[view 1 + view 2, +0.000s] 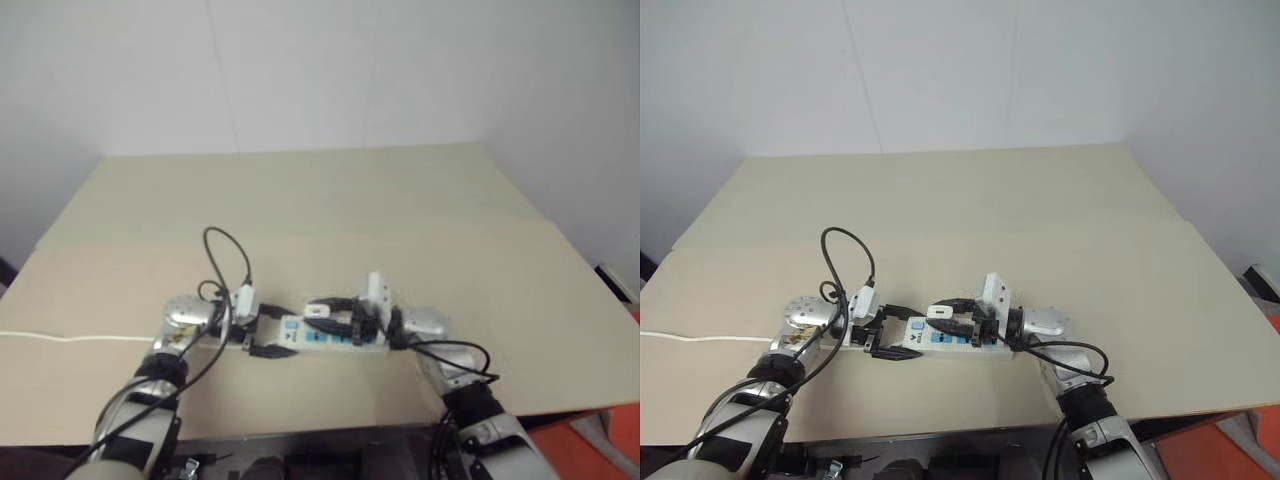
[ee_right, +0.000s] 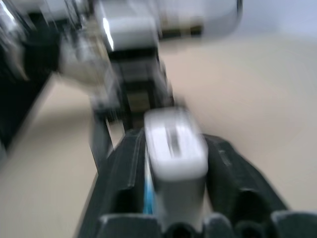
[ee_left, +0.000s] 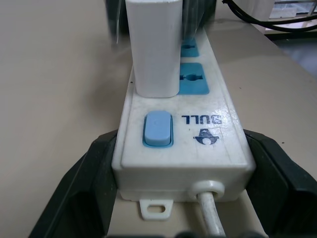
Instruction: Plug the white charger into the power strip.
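The power strip [image 3: 218, 139] lies on the table in front of me, a white bar with blue sockets and a blue end switch [image 3: 158, 128]. My left gripper [image 3: 181, 196] is shut on its switch end, one black finger [image 3: 89, 188] on each long side. The white charger [image 3: 156, 47] stands upright on the socket nearest the switch, its base flush with the strip's face. From the opposite end, my right gripper [image 2: 176, 140] reaches along the strip and sits around the charger [image 2: 173, 153]. In the head views the charger [image 1: 318, 311] shows between the two hands.
The strip's thin white cord [image 1: 60, 337] runs off to the left over the tan table [image 1: 400, 220]. Black cables [image 1: 225, 250] loop above my left wrist. A white wall stands behind the table, and the front edge is close to my arms.
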Controlling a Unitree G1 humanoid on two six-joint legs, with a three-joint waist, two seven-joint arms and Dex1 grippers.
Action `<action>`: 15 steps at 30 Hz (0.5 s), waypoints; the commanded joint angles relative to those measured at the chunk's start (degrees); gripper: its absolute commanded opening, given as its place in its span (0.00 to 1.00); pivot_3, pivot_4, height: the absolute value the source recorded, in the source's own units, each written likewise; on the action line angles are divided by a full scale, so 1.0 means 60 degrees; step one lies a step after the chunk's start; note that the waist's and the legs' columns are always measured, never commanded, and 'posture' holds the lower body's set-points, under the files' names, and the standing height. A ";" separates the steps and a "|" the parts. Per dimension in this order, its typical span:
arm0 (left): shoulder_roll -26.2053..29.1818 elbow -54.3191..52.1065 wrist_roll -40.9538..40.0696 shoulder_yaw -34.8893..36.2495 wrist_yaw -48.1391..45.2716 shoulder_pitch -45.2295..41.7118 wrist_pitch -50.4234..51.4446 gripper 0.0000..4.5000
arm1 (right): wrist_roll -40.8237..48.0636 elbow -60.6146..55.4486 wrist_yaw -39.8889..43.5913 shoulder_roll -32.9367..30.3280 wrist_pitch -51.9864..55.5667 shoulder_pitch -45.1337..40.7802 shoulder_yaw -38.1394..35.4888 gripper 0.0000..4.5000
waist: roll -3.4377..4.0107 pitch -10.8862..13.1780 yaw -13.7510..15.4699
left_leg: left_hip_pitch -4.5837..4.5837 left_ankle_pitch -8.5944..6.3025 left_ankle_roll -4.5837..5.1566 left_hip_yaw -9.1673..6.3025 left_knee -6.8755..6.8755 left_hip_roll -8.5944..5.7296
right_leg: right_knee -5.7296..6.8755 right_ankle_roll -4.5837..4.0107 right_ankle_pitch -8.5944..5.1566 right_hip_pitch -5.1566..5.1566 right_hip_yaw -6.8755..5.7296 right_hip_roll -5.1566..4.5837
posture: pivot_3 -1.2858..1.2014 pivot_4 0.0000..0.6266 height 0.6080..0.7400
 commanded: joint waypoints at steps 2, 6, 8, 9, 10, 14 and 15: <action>0.0146 0.0054 0.0425 -0.0052 0.0341 0.0018 -0.0019 0.73 | -0.0089 -0.0212 -0.0044 -0.0084 -0.0053 0.0104 -0.0066 0.86 | 0.0000 0.0001 0.0002 | -0.0005 0.0000 0.0000 -0.0002 0.0000 0.0000 | -0.0003 -0.0001 0.0001 -0.0003 0.0000 -0.0001 | 0.52 0.24 1.00; 0.0085 0.0166 0.0490 -0.0064 0.0473 -0.0051 -0.0062 0.73 | -0.0059 -0.0349 0.0037 -0.0240 0.0069 0.0094 -0.0158 0.98 | -0.0001 0.0002 0.0023 | -0.0010 0.0000 0.0000 -0.0004 0.0000 0.0000 | -0.0007 0.0000 0.0000 -0.0005 -0.0003 -0.0001 | 0.52 0.24 1.00; -0.0017 0.0262 0.0441 -0.0031 0.0548 -0.0080 0.0058 0.73 | -0.0080 -0.0371 0.0082 -0.0328 0.0080 0.0085 -0.0143 0.98 | -0.0002 0.0003 0.0037 | -0.0012 0.0000 0.0000 -0.0004 0.0000 0.0000 | -0.0012 0.0000 0.0000 -0.0004 -0.0004 -0.0001 | 0.52 0.24 1.00; -0.0087 0.0311 0.0408 0.0022 0.0656 -0.0090 0.0030 0.73 | -0.0064 -0.0406 0.0100 -0.0362 0.0091 0.0098 -0.0145 0.98 | -0.0001 0.0003 0.0047 | -0.0013 0.0000 0.0000 -0.0004 0.0000 0.0000 | -0.0014 0.0000 0.0000 -0.0004 -0.0004 -0.0001 | 0.52 0.24 1.00; -0.0167 0.0377 0.0390 0.0086 0.0837 -0.0120 0.0015 0.80 | -0.0090 -0.0444 0.0063 -0.0383 0.0043 0.0119 -0.0153 1.00 | -0.0001 0.0003 0.0067 | -0.0014 0.0000 0.0000 -0.0004 0.0000 -0.0001 | -0.0015 0.0000 0.0000 -0.0004 -0.0005 -0.0001 | 0.52 0.24 1.00; -0.0198 0.0428 0.0337 0.0179 0.0700 -0.0149 -0.0040 0.99 | 0.0000 -0.0814 0.0059 -0.0515 0.0156 0.0188 -0.0210 1.00 | -0.0007 0.0016 0.0089 | -0.0033 0.0000 0.0000 -0.0004 -0.0003 0.0000 | -0.0021 0.0000 0.0000 -0.0026 -0.0007 0.0000 | 0.52 0.24 1.00; -0.0110 0.0252 0.0247 0.0224 0.0545 -0.0068 0.0008 0.99 | 0.0039 -0.0979 0.0047 -0.0559 0.0226 0.0201 -0.0237 1.00 | -0.0006 0.0018 0.0097 | -0.0039 0.0000 0.0000 -0.0003 -0.0006 0.0000 | -0.0026 -0.0002 0.0001 -0.0033 -0.0007 0.0000 | 0.52 0.24 1.00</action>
